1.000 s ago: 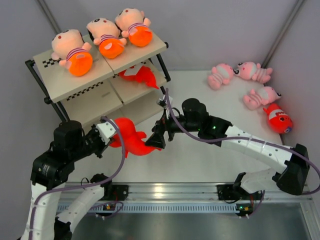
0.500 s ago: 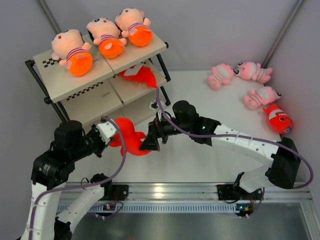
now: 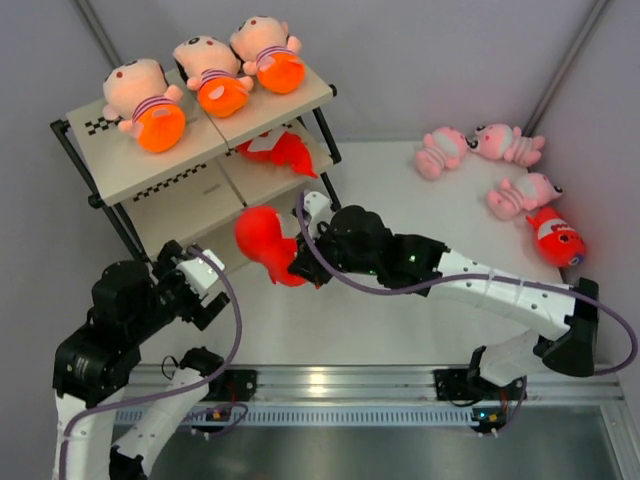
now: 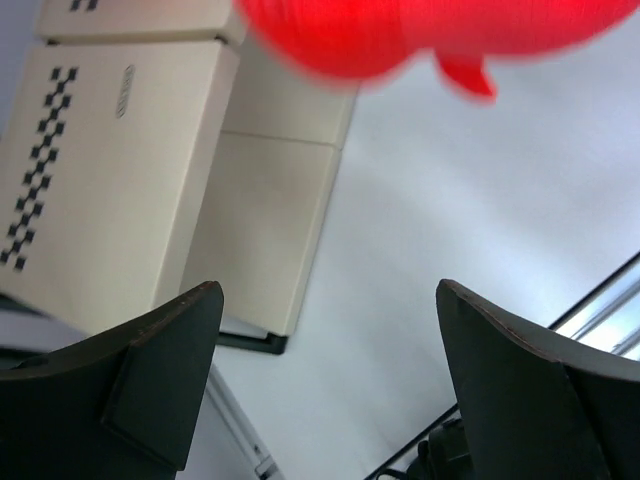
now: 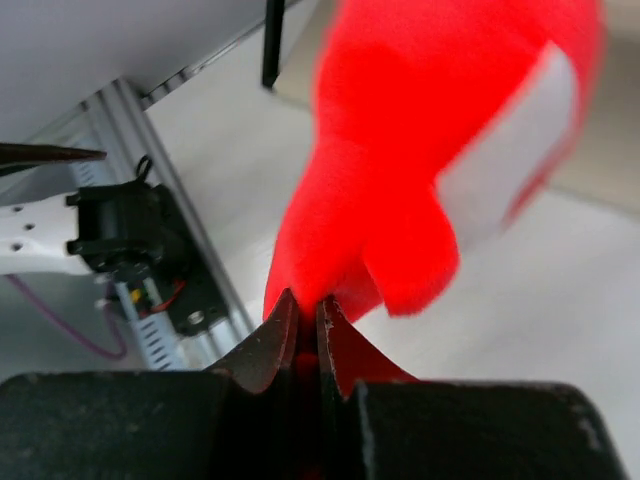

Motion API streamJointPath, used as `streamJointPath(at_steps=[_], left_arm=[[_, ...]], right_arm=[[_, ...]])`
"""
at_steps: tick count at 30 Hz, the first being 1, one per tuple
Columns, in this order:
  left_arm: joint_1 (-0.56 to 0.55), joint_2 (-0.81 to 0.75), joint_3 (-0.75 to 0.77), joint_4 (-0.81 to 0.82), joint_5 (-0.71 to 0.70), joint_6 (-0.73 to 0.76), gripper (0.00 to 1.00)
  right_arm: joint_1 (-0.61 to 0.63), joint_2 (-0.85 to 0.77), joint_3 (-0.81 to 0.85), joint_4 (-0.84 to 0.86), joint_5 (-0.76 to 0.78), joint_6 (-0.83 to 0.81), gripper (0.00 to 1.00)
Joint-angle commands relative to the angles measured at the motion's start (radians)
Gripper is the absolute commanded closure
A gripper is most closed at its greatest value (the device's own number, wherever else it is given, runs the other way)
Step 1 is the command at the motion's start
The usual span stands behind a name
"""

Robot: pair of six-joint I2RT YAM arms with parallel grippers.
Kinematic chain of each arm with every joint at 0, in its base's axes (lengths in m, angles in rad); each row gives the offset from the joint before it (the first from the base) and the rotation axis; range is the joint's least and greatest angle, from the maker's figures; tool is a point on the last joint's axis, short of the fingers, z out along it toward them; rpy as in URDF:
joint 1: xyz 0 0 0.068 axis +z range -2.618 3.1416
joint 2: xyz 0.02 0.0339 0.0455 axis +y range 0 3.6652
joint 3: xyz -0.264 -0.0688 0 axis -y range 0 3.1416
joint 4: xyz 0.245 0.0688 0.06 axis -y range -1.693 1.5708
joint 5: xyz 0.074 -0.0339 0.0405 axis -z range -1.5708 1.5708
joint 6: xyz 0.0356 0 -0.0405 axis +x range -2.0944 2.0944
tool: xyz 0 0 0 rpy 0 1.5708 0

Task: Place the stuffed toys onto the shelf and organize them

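A red-orange fish plush [image 3: 264, 244] hangs in front of the shelf [image 3: 185, 160], held by its tail in my right gripper [image 3: 300, 268], which is shut on it. In the right wrist view the jaws [image 5: 308, 300] pinch the fish's [image 5: 430, 130] red tail. My left gripper [image 3: 205, 285] stands open and empty to the lower left; in its wrist view [image 4: 327, 290] the fish [image 4: 420, 30] is blurred at the top, beside the shelf [image 4: 130, 170]. A second fish [image 3: 280, 150] lies on the middle tier. A third fish [image 3: 555, 238] and three pink dolls [image 3: 440, 150] [image 3: 510, 143] [image 3: 522, 193] lie at the far right.
Three larger peach dolls with orange bottoms [image 3: 145, 105] [image 3: 215, 75] [image 3: 268, 52] fill the top tier. Grey walls close in behind and on both sides. A metal rail [image 3: 350, 385] runs along the near table edge.
The left gripper let go of the fish and drew back to the lower left. The right gripper shut on the fish's tail.
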Motion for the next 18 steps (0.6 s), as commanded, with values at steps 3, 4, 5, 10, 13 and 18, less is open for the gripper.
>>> streamJointPath(at_steps=[3, 4, 5, 10, 13, 18], left_arm=[[0.08, -0.136, -0.072, -0.079, -0.116, 0.11, 0.06], [0.107, -0.153, -0.118, -0.105, -0.128, 0.126, 0.06], [0.121, -0.17, -0.143, -0.139, -0.143, 0.147, 0.06], [0.192, -0.253, -0.246, -0.17, -0.219, 0.164, 0.06], [0.212, -0.257, -0.255, -0.179, -0.186, 0.163, 0.06], [0.23, -0.262, -0.244, -0.21, -0.122, 0.167, 0.06]], right_arm=[[0.152, 0.068, 0.288, -0.189, 0.644, -0.397, 1.0], [0.163, 0.091, 0.34, -0.183, 0.69, -0.436, 1.0], [0.171, 0.114, 0.366, -0.177, 0.736, -0.517, 1.0], [0.191, 0.3, 0.514, -0.106, 0.878, -0.802, 1.0], [0.194, 0.406, 0.601, -0.083, 0.924, -0.961, 1.0], [0.192, 0.528, 0.663, 0.033, 0.973, -1.078, 1.0]])
